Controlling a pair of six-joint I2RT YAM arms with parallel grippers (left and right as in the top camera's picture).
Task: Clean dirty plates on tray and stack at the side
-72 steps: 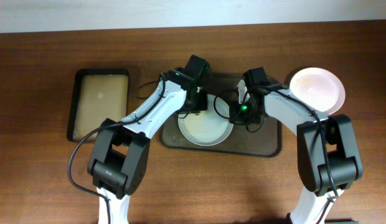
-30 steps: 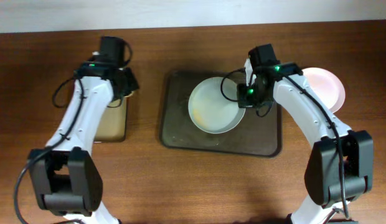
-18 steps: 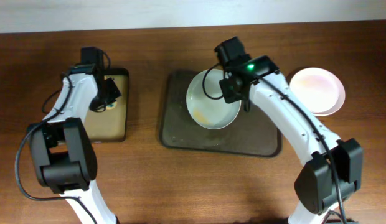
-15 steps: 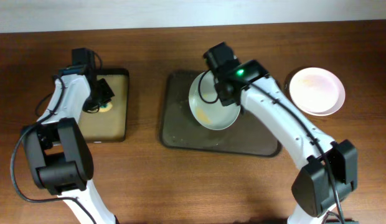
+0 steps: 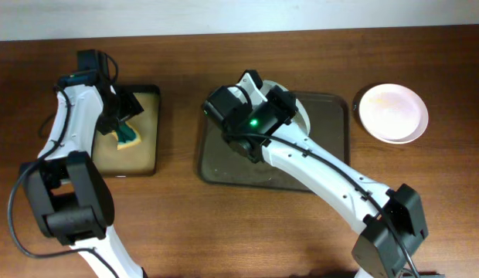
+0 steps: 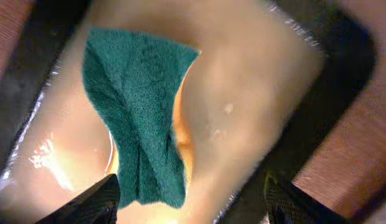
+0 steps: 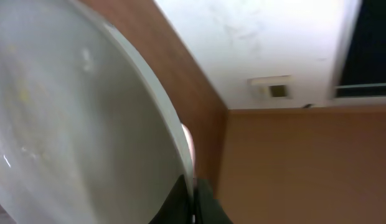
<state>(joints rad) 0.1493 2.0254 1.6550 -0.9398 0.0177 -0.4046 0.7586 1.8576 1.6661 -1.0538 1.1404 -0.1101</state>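
Note:
My right gripper [image 7: 193, 202] is shut on the rim of a white plate [image 7: 75, 118], which it holds tilted on edge. Faint yellow smears show on the plate's face. From overhead the right arm covers most of that plate [image 5: 300, 116] above the dark brown tray [image 5: 332, 166]. A second white plate [image 5: 392, 113] lies on the table to the right of the tray. Over the small black tray, my left gripper [image 6: 193, 205] stands open above a green sponge [image 6: 140, 118], which lies loose below the left gripper [image 5: 123, 108].
The small black tray with a beige wet inside [image 5: 143, 158] sits at the left, holding the green sponge [image 5: 128, 136]. A yellow layer shows under the sponge. The right arm stretches across the brown tray from the lower right. Bare wooden table [image 5: 224, 232] lies in front.
My left gripper opened and let the sponge drop into the small tray. The right gripper rose over the brown tray and tipped the plate up on edge.

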